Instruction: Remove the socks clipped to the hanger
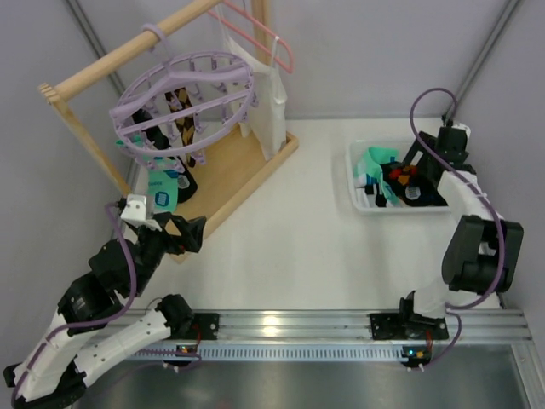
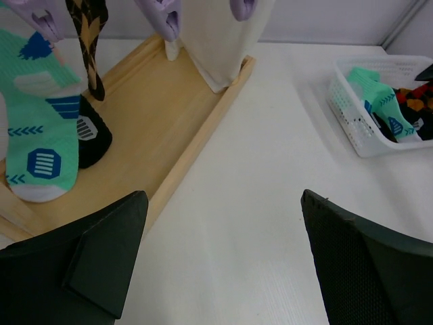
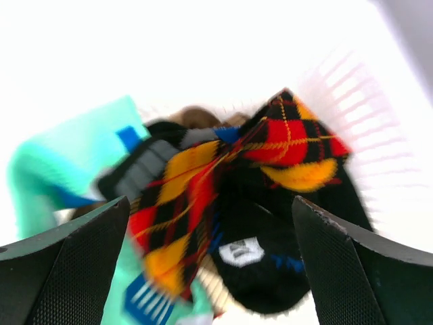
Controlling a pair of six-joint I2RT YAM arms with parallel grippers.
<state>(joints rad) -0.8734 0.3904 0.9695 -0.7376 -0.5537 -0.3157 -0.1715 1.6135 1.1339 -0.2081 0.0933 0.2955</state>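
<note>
The lavender hanger [image 1: 183, 98] hangs from a wooden rail at the back left, and its clips [image 2: 166, 17] show at the top of the left wrist view. A mint-green sock [image 2: 40, 135], a black sock [image 2: 91, 139] and a brown checked sock [image 2: 91, 40] still dangle from it. My left gripper [image 2: 223, 200] is open and empty over the table, right of the wooden base and below these socks. My right gripper [image 3: 210, 203] is open just above a pile of loose socks in the white basket [image 1: 352, 179]: a black one with orange-red patches [image 3: 203, 183], a black one with a white label [image 3: 257, 264] and a mint one [image 3: 61, 169].
The wooden rail frame [image 1: 128, 51] stands on a wooden base [image 2: 149, 122] at the back left. It also carries a pink coat hanger [image 1: 264, 34] and a long white cloth [image 1: 268, 111]. Grey walls close the cell in at the back and on both sides.
</note>
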